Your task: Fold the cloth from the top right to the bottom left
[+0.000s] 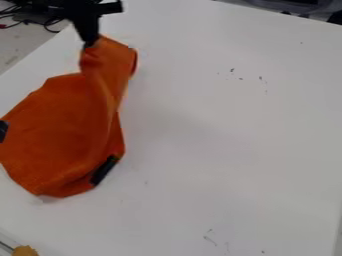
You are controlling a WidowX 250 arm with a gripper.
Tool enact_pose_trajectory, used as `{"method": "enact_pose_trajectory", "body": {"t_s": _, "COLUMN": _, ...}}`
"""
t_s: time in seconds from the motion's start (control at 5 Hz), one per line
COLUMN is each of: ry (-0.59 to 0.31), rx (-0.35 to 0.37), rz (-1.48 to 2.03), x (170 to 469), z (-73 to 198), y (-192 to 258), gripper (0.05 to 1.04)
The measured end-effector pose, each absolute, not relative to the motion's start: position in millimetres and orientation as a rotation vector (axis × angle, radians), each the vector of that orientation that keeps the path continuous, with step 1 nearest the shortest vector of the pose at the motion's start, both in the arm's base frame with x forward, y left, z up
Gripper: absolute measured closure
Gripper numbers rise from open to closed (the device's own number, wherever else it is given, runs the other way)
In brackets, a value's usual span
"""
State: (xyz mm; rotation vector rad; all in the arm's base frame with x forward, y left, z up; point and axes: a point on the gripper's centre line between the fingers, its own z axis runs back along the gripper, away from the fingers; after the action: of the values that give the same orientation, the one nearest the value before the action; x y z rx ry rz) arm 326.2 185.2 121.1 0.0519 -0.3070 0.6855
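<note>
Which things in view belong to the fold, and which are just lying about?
Fold:
- orange cloth, its upper end held up
- tool, gripping that end
- white table, under the cloth

Lying about:
- dark cables, upper left
- yellow-brown thing, bottom left corner
- dark object, beyond the table's far edge

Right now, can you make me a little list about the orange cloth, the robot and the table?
cloth: orange cloth, rumpled, upper end bunched
end effector: black end effector, gripping the cloth's top end
dark pieces: one dark strip at the cloth's lower right edge, one dark piece at its left
table: white table with small dark marks
fold: not finished
</note>
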Motion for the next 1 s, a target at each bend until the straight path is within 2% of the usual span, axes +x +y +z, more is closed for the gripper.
{"method": "enact_pose_trajectory", "body": {"t_s": 0.2, "ry": -0.295, "rx": 0.023, "rz": 0.781, "x": 298, "z": 115, "y": 231, "gripper": 1.015}}
{"method": "enact_pose_trajectory", "body": {"t_s": 0.4, "ry": -0.221, "rx": -0.05, "rz": 0.851, "x": 273, "z": 79, "y": 278, "gripper": 1.015}}
{"method": "enact_pose_trajectory", "body": {"t_s": 0.6, "ry": -0.174, "rx": -0.095, "rz": 0.869, "x": 258, "z": 51, "y": 304, "gripper": 1.015}}
{"method": "enact_pose_trajectory", "body": {"t_s": 0.8, "ry": -0.142, "rx": -0.129, "rz": 0.854, "x": 257, "z": 37, "y": 302, "gripper": 0.991}}
{"method": "enact_pose_trajectory", "body": {"t_s": 1.0, "ry": -0.144, "rx": -0.126, "rz": 0.851, "x": 256, "z": 33, "y": 303, "gripper": 0.823}}
